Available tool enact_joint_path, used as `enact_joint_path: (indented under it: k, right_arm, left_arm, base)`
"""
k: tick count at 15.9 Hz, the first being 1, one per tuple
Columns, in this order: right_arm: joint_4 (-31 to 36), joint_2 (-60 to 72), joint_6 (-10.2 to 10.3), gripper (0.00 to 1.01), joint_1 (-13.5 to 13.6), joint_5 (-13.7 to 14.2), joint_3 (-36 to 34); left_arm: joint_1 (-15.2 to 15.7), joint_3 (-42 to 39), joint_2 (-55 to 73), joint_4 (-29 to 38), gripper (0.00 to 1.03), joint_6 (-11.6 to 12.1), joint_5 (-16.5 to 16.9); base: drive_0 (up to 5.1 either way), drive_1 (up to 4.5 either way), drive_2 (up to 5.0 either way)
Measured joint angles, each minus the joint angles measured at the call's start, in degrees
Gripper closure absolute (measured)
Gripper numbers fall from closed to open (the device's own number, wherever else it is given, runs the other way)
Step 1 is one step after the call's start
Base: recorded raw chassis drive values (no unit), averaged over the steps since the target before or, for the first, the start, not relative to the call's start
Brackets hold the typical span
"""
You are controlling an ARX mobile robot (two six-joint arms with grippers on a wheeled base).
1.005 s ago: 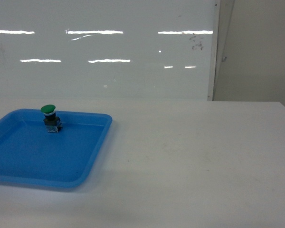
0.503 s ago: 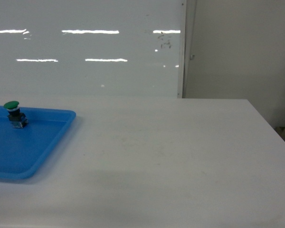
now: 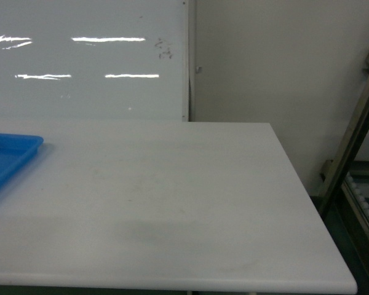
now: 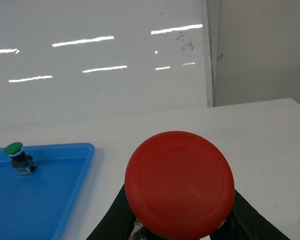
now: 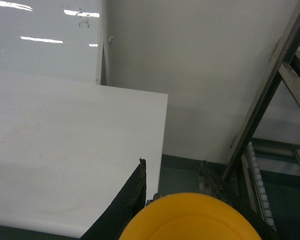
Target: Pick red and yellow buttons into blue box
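The red button (image 4: 180, 184) fills the lower middle of the left wrist view, its round cap facing the camera. My left gripper (image 4: 182, 226) is shut on it, with black fingers (image 4: 115, 220) showing on both sides below the cap. In the right wrist view the yellow button (image 5: 190, 220) sits at the bottom edge, and my right gripper (image 5: 173, 170) is shut on it, held past the table's right edge above the floor. The blue box is out of view. Neither gripper shows in the head view.
A shallow blue tray (image 3: 12, 153) lies at the table's left, with a green-capped button (image 4: 17, 157) standing in it. The white table (image 3: 172, 203) ends at its right edge (image 3: 307, 203). A metal rack with rollers (image 3: 363, 184) stands to the right, and a whiteboard wall is behind.
The head view has swung to the right. The tray has slid to the left edge, the green button has left that view, and the table's right edge and rack have come in.
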Motion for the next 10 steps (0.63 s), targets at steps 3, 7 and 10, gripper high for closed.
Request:
enact_joint_path:
  k: [3,7,10]
  right_arm:
    - [0.0,0.0,0.0,0.73,0.0,0.0,0.0]
    - [-0.1,0.1,0.0,0.73,0.0,0.0,0.0]
    - [-0.2,0.0,0.0,0.73,0.0,0.0,0.0]
  left_arm:
    - [0.0,0.0,0.0,0.0,0.78,0.0,0.0]
    - [0.0,0.0,0.1,-0.2,0.78,0.0,0.0]
    - [0.0,0.0,0.0,-0.2,0.78,0.0,0.0]
  base:
    - [5.0,-2.40,-2.4]
    - [4.6,-3.40,-1.1]
    - [4.0,-4.63,-0.1]
